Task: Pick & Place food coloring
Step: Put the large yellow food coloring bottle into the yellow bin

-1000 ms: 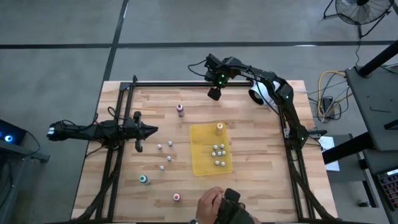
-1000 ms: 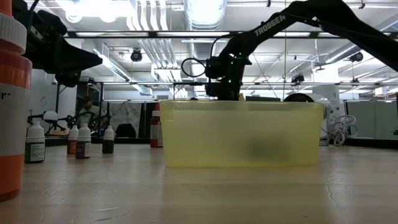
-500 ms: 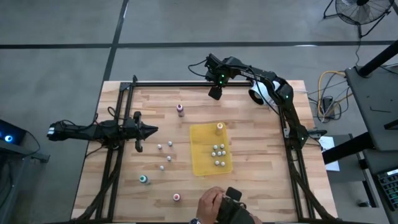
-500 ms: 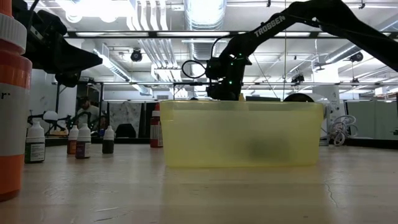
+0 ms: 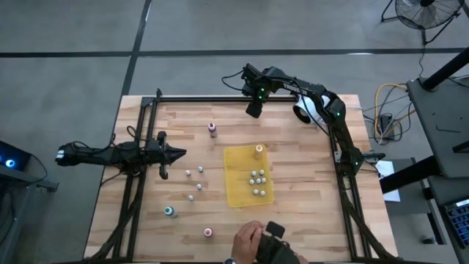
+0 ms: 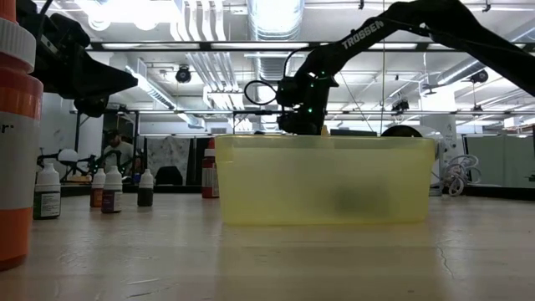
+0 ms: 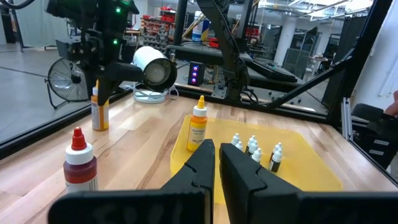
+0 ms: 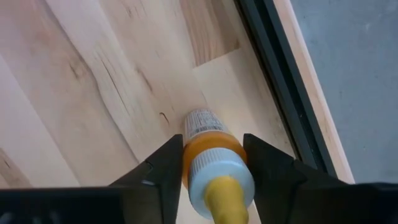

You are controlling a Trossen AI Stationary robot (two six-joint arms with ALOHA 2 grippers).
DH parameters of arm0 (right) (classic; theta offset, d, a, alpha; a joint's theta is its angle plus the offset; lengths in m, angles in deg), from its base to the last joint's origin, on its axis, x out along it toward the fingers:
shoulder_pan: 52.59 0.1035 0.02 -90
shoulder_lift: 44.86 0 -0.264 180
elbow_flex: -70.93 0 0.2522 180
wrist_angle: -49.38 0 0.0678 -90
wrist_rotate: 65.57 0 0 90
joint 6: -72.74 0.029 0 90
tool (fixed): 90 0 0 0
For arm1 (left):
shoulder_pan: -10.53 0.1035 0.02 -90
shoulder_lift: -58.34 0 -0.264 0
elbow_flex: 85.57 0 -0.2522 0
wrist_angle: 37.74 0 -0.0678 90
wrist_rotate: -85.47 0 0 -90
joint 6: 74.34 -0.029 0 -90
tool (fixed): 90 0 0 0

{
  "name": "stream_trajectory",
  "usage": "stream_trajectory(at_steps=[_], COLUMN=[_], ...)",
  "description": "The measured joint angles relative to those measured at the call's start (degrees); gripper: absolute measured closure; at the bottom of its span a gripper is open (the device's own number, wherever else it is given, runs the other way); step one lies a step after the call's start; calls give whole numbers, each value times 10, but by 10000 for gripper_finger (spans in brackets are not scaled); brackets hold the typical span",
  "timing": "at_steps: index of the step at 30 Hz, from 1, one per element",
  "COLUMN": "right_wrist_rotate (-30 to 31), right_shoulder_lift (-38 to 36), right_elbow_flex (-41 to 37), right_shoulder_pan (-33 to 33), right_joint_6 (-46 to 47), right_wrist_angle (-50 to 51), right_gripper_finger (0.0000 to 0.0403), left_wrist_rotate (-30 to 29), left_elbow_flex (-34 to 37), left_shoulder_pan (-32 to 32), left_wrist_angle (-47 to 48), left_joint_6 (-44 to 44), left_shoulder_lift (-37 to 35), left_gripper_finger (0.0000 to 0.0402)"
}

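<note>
My right gripper (image 5: 253, 109) points down at the table's far edge, over an orange food coloring bottle (image 8: 211, 155) with a yellow tip that stands upright on the wood (image 7: 99, 111). A yellow tray (image 5: 248, 192) holds several small whitish bottles and one orange bottle (image 5: 259, 149). A maroon-topped bottle (image 5: 212, 129), a teal one (image 5: 169, 211), a pink one (image 5: 208, 232) and small ones (image 5: 195, 178) stand loose on the table. My left gripper (image 5: 180, 153) waits shut at the table's left. My right gripper has the orange bottle's upper body (image 8: 186, 152), just below the white collar, pinched between its two fingers (image 8: 163, 165). The fingers come from above, pointing steeply down. The bottle stands upright with its base on the table.
A black frame rail (image 8: 280, 81) runs along the far edge close to the held bottle. A white cylinder device (image 5: 304, 111) lies at the far right. A person's hand (image 5: 248, 237) with a dark device shows at the near edge.
My right gripper has stayed in place over the orange bottle, and in the high view its fingers have drawn closer together around it. The bottle has not moved.
</note>
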Motion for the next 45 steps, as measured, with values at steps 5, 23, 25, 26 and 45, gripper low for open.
stream_trajectory(at_steps=[5,23,25,26,45], right_wrist_rotate=[0,-58,-76,-84,-93], right_shoulder_lift=[0,-47,-56,-61,-79], right_elbow_flex=[13,128,135,136,142], right_shoulder_pan=[0,35,47,54,221], right_joint_6=[-10,-25,-25,-25,20], right_wrist_angle=[26,121,122,122,131], right_gripper_finger=[258,265,265,265,266], left_wrist_rotate=[0,0,0,0,0], left_elbow_flex=[0,0,0,0,0], left_shoulder_pan=[0,0,0,0,0], left_wrist_angle=[0,0,0,0,0], left_joint_6=[0,0,0,0,0], left_shoulder_lift=[0,0,0,0,0], left_gripper_finger=[402,402,402,402,402])
